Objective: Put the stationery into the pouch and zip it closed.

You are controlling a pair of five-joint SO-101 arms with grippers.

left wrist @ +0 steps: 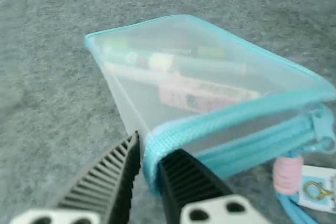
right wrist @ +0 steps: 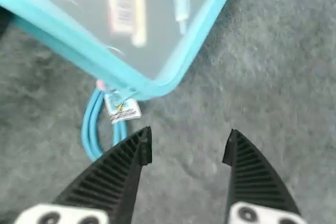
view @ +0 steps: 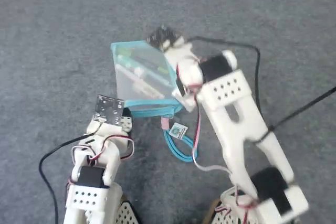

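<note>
No legible text anywhere. Small white tag [right wrist: 122,109] on blue cord [right wrist: 92,129] at zipper end of pouch [left wrist: 210,40]: gold mark, possibly a logo, too blurred to read. Label [right wrist: 123,9] on item inside pouch: dark bars, perhaps a barcode, no digits readable. Pens [left wrist: 173,61] inside pouch: coloured print, illegible through plastic.

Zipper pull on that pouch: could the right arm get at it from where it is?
Probably yes. The right gripper is open over the mat, and the zipper pull sits at the pouch corner just ahead of it, with nothing in between.
</note>
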